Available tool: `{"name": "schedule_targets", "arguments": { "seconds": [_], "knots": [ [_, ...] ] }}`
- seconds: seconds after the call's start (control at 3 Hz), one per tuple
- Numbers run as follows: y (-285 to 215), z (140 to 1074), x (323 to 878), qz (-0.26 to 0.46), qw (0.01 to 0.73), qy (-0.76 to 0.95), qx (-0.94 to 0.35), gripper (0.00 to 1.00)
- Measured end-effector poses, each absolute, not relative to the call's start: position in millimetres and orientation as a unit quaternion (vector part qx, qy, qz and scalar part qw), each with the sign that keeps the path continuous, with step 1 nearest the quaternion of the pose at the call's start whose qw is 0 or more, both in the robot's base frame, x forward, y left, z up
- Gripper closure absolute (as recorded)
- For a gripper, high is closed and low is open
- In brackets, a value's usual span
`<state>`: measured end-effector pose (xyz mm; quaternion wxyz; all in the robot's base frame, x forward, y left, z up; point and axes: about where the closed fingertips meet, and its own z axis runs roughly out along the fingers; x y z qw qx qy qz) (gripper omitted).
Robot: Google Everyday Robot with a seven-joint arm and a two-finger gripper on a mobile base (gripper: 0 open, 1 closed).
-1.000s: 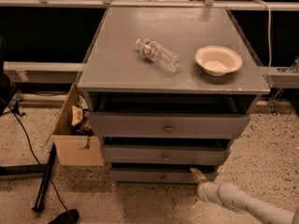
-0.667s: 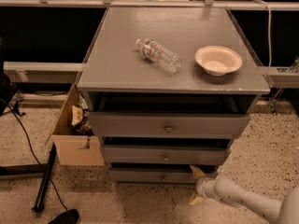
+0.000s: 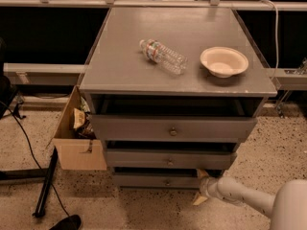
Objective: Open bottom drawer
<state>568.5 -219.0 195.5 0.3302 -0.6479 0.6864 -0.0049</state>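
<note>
The bottom drawer (image 3: 153, 180) is the lowest front of the cabinet (image 3: 120, 75), just above the floor (image 3: 144, 210); its long axis runs left to right, and its face and knob (image 3: 167, 182) point toward the camera. The gripper (image 3: 201, 187) is at the drawer's right end, its two fingers spread apart with nothing clearly between them. It covers that corner, and shadow hides the drawer's inside.
</note>
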Motion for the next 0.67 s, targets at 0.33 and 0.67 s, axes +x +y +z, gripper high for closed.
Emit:
{"name": "schedule_targets", "arguments": {
  "seconds": [0.33, 0.67],
  "knots": [
    [-221, 189, 581, 0.003, 0.324, 0.701, -0.635, 0.0],
    [-228, 179, 592, 0.009, 0.309, 0.723, -0.617, 0.0]
  ]
}}
